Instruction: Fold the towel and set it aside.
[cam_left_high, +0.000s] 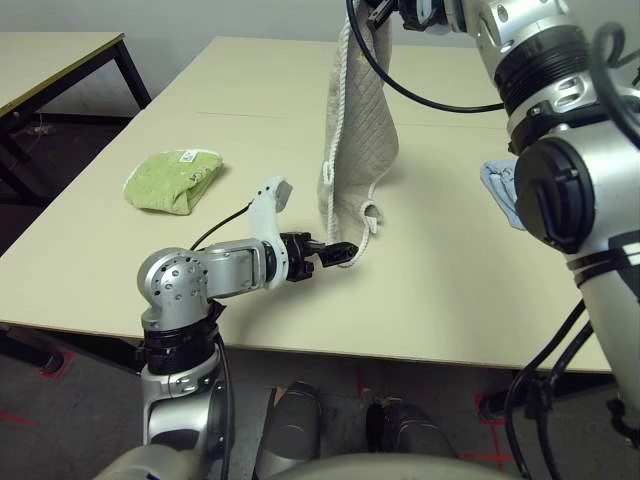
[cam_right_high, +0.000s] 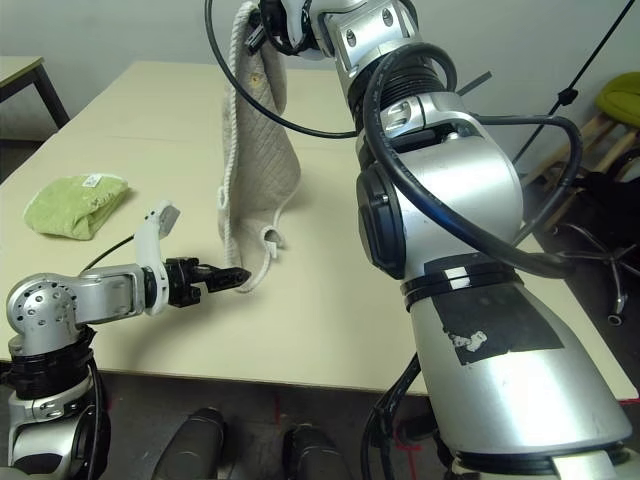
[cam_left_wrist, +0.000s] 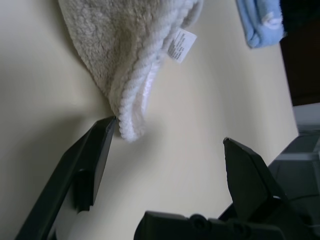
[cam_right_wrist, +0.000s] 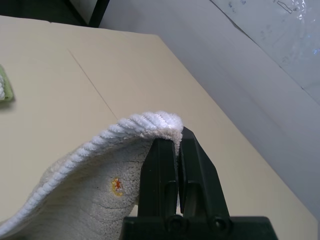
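The right arm is raised high above the counter (cam_left_high: 450, 290), with its forearm bent upward, and the right claw (cam_right_wrist: 178, 136) is held about level. Its two black fingers are pressed together on the white corded edge of the towel (cam_left_high: 362, 130), so the towel is clamped at one top corner and hangs down from there as a long drape over the middle of the counter. The lowest part of the towel hangs free above the counter surface.

The left arm is kept low, its silver forearm lying across the near edge of the counter and pointing toward the right. The left claw (cam_left_high: 335, 252) is tilted a little downward and its fingers are spread wide apart, with nothing held between them. One fingertip (cam_left_wrist: 109, 126) is just beside the bottom corner of the towel, and it cannot be told whether it touches it.

A green folded cloth (cam_left_high: 172, 180) is lying near the left edge of the counter, well apart from the towel. A light blue cloth (cam_left_high: 500, 188) is seen toward the right side, partly hidden behind the right arm.

In the left wrist view a white tag (cam_left_wrist: 180, 45) on the towel is visible. In the right wrist view a small embroidered mark (cam_right_wrist: 116, 186) is shown on the terry side, near the clamped corner.
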